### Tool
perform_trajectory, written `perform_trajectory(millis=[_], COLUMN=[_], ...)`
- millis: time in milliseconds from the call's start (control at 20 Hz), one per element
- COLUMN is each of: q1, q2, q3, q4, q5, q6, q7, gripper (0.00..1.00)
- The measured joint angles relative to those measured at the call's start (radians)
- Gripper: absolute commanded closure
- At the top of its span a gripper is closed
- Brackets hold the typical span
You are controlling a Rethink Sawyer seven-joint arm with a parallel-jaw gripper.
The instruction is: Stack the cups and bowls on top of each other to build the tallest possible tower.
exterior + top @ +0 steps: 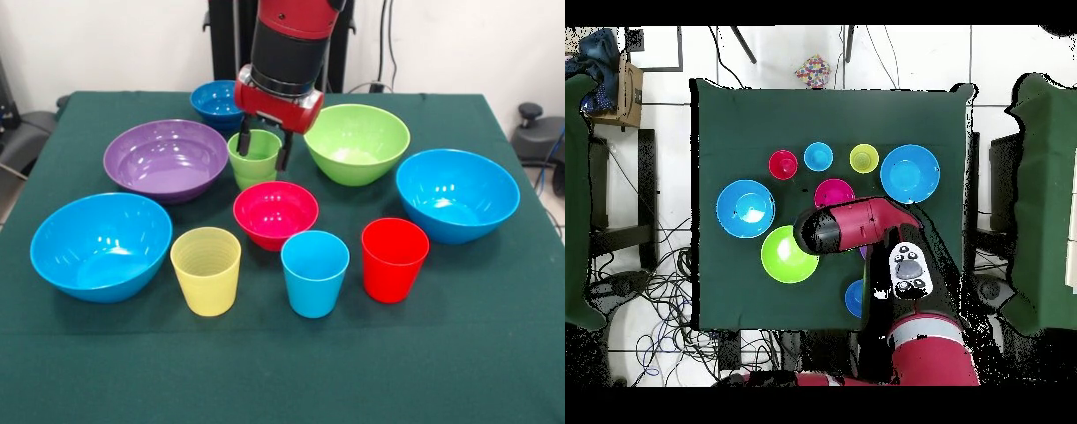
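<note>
Tool: the tool [263, 147] hangs over the green cups [255, 157], toward the worktop's far edge in the front view; one dark finger [244, 141] sits inside the cup's mouth and the other [282, 156] outside its rim, spread apart with the cup's wall between them; whether they press on the wall cannot be told.
Arm: the red and black arm [855, 226] reaches over the worktop's middle in the overhead view and hides the green cups there.
Worktop: the green-clothed worktop [459, 353] carries every piece separately, except two green cups stacked one inside the other.
Green cups: upright, between the purple bowl [166, 160] and the lime green bowl [357, 143], just behind the pink-red bowl [275, 213].
Dark blue bowl: the small dark blue bowl [215, 103] stands nearest the far edge, partly behind the arm.
Light blue bowls: one large light blue bowl [101, 246] lies toward the left edge in the front view, the other light blue bowl [456, 193] toward the right edge.
Front row of cups: the pale yellow cup [206, 270], the light blue cup [314, 273] and the red cup [394, 259] stand upright and apart, nearest the near edge in the front view.
Pink-red bowl: at the worktop's middle, just behind the gap between the pale yellow and light blue cups.
</note>
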State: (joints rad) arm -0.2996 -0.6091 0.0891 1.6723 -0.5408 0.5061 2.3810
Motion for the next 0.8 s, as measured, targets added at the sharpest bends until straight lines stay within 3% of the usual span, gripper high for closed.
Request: perform_trajectory(millis=[50,800], q1=[0.000,0.000], q2=[-0.003,-0.010], q3=[0.000,0.000], q4=[0.000,0.000], q5=[0.000,0.000], q6=[0.000,0.000], q7=[0.000,0.000], gripper=[1.00,1.00])
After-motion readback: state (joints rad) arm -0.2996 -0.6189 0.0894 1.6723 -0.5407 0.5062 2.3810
